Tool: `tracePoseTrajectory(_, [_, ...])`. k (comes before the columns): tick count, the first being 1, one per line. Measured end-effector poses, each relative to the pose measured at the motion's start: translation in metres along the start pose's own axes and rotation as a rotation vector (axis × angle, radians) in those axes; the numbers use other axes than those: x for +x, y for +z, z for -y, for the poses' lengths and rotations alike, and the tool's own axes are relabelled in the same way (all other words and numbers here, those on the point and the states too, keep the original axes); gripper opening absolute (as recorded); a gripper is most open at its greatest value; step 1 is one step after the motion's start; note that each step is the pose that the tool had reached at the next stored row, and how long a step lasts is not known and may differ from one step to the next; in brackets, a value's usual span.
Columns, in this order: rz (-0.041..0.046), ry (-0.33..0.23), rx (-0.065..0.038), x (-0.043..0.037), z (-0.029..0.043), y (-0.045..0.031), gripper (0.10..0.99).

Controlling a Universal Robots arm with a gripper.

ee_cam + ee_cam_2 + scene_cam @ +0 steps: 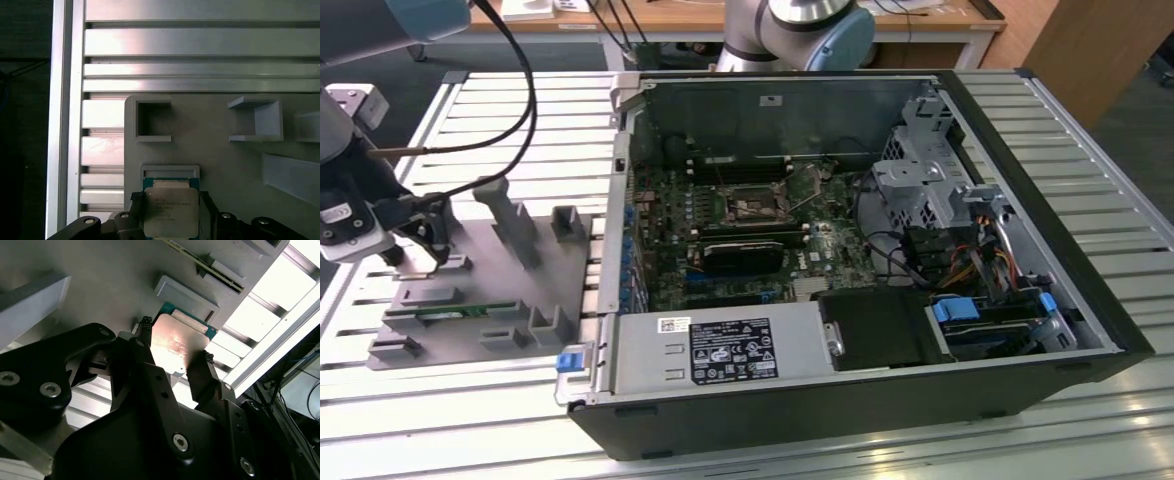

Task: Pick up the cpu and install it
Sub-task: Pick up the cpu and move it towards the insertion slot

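I count one open computer case [1101, 250], one grey fixture plate [487, 290], one memory stick [447, 312] and one cpu [171, 210]. My gripper [170, 198] pinches the cpu by two opposite edges, at the plate's edge on the exterior view's left. I judge it light, rigid, slick-topped and fragile underneath, so edges only.

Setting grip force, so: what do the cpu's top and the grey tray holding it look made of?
The cpu: bare metal lid, silvery with soft glare. The grey tray: likely matte plastic, uniformly dull, no glints.
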State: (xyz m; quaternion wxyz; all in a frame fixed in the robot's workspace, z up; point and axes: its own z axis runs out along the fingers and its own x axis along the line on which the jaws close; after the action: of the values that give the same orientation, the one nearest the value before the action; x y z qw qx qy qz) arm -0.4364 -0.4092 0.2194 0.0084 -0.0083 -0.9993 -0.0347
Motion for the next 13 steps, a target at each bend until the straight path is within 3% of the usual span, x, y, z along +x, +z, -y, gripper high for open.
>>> tracePoseTrajectory(13, [0.0000, 0.000, 0.000, 0.0001, -0.0012, -0.0045, 0.533])
